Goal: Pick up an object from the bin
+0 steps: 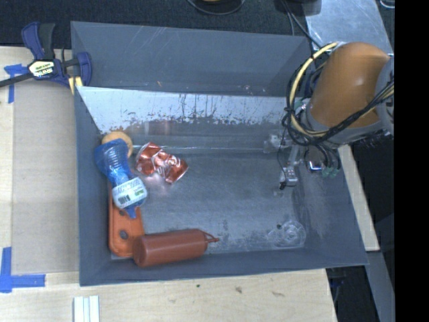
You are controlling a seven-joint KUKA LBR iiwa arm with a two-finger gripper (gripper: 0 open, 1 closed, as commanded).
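Grey bin (228,200) floor is lying bare beneath the tool (289,174), hanging by the right wall; spread or pressed together, I cannot tell. Leftward, well apart, a crumpled red wrapper (161,165) is sitting nearest, a blue bottle (119,170) beyond, a brown tube (171,247) lengthwise along the front edge.

Grey metal bin (234,203), as I see it from my console. Its contents lie in the left of the frame. A blue plastic bottle (119,170) rests on its side along the left wall. A crumpled red foil wrapper (161,165) sits just right of it. At lower left is a flat orange piece (120,239), overlapped by the bottle's lower end. A dark red sausage-shaped tube (171,247) lies along the bottom wall, touching the orange piece.
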